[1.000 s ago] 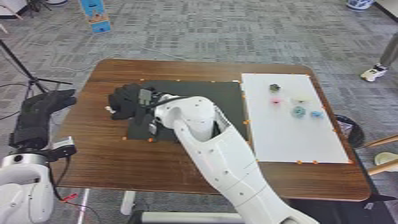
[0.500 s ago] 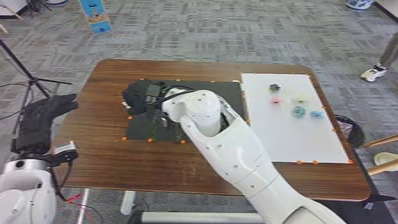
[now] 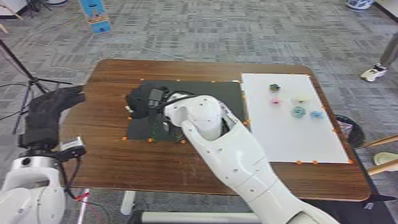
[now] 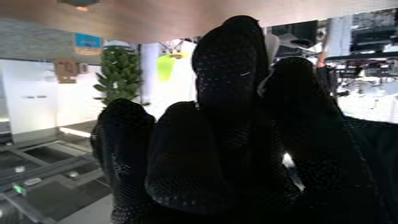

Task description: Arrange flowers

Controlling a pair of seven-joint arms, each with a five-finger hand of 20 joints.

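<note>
The right hand (image 3: pixel 140 100) has slid a bit right, over the dark mat (image 3: pixel 227 93) at centre left (I cannot tell if it pinches anything). Flowers (image 3: pixel 298 112) sit upper right, so more arranging seems left.

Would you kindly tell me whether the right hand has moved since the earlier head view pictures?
Yes, slightly to the right: the right hand reaches less far past the left edge of the black mat than it did at first.
</note>
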